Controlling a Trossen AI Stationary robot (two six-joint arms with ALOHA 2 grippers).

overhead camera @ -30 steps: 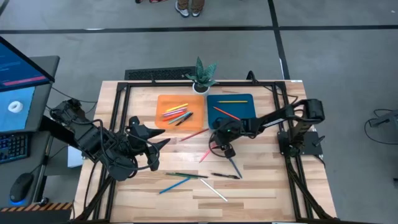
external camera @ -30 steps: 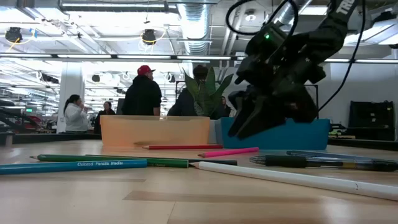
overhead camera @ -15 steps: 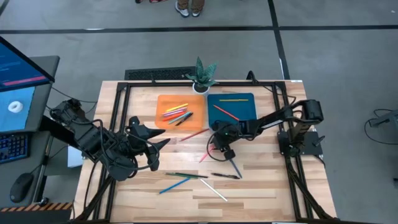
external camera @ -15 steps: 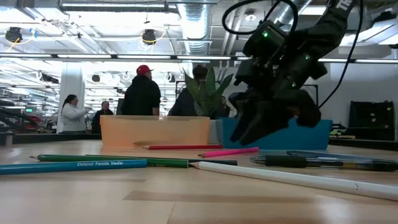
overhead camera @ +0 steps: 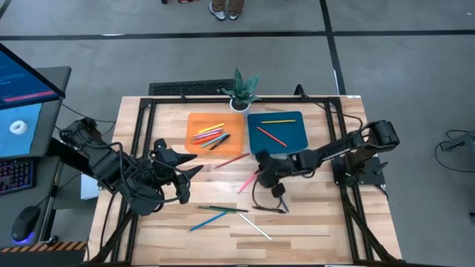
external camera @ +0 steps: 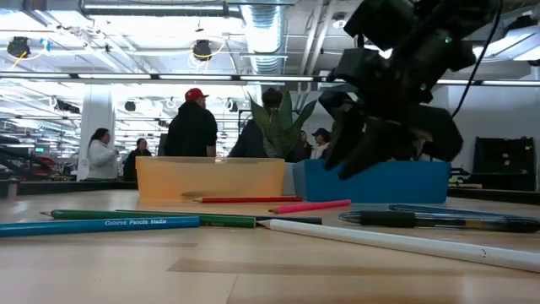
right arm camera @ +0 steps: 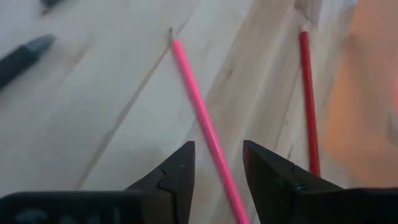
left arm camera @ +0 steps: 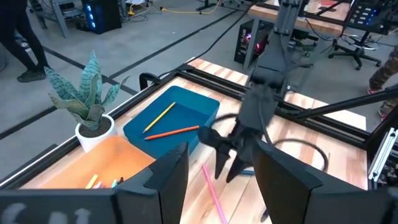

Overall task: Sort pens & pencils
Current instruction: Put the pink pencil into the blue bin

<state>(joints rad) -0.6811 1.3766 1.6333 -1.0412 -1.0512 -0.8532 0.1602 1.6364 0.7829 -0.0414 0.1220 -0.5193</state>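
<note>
Sorting approx half done: several sticks in orange tray & blue tray, others loose; right gripper spread, empty, over pink pencil; left gripper spread, idle.

"Colored Pencils Madisi" on the blue pencil.

Bright overhead light; right wrist view blurred.

Right gripper low, jaws open; left gripper waiting, jaws open
</note>
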